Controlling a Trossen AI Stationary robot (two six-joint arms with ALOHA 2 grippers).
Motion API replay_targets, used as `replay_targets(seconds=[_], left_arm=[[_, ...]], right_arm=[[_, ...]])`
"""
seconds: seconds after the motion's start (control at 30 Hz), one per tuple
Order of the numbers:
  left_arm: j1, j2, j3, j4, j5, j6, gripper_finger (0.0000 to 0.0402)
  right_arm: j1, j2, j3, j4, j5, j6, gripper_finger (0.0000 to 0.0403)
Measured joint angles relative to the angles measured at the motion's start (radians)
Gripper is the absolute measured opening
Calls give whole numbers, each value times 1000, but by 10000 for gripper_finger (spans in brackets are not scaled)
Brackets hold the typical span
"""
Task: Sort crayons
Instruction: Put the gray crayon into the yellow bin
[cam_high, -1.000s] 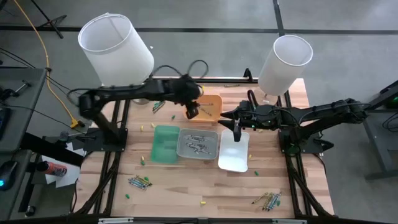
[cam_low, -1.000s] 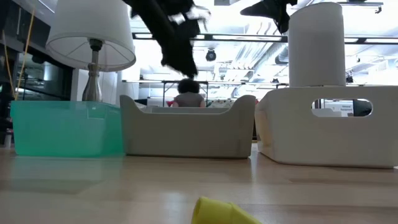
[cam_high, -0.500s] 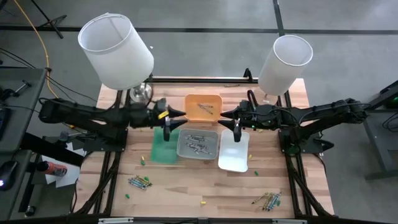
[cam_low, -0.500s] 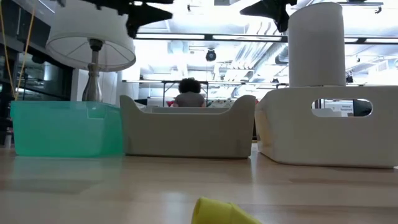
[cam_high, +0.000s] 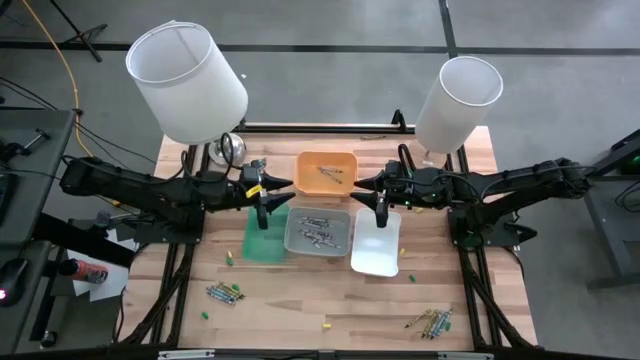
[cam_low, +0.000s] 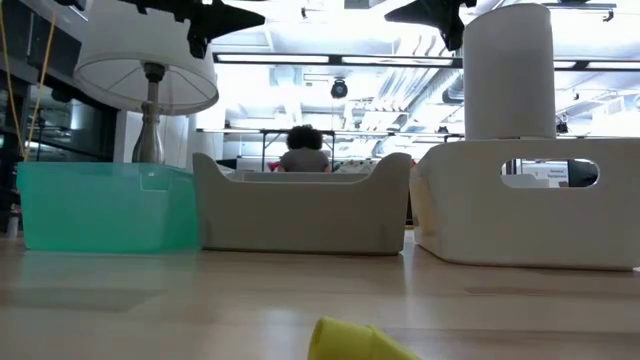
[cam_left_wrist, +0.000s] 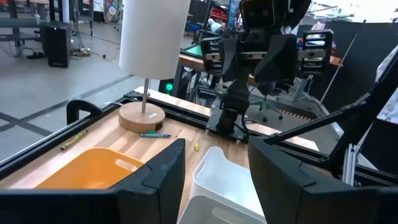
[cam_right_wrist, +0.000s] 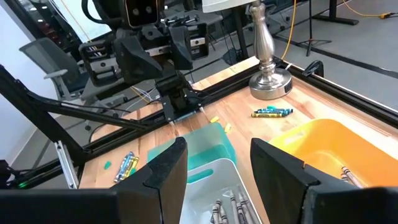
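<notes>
On my wooden table (cam_high: 300, 300) I see the left end effector (cam_high: 264, 210) spread empty over the green tray (cam_high: 266, 236), crayons (cam_high: 318, 230) in the grey tray (cam_high: 318, 245), and the right end effector (cam_high: 381, 212) spread above the white tray (cam_high: 376, 255).

Lighting bright and even, mostly from overhead. High view: counter (cam_high: 300, 300) evenly lit, only soft short shadows under the arms and trays; no glare. Two white lampshades, left lampshade (cam_high: 186, 68) and right lampshade (cam_high: 457, 100), read very bright vs grey floor, slightly blown out. Low view: ceiling light strips (cam_low: 400, 58) far back are overexposed, so arms up top show as near-black silhouettes w/ no detail. Near yellow object (cam_low: 355, 341) at the counter's front edge is out of focus; trays behind it sharper. Wrist views: own dark fingers (cam_left_wrist: 158, 180) close up, soft and underexposed; room bkgd well lit.
</notes>
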Motion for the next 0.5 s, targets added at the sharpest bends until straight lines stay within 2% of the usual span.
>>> replay_targets(seconds=[0.4,0.5], left_arm=[[0,0,0,-3,1,1,161],[0,0,0,-7,1,1,161]], right_arm=[[0,0,0,2,0,1,170],[0,0,0,13,-24,78,170]])
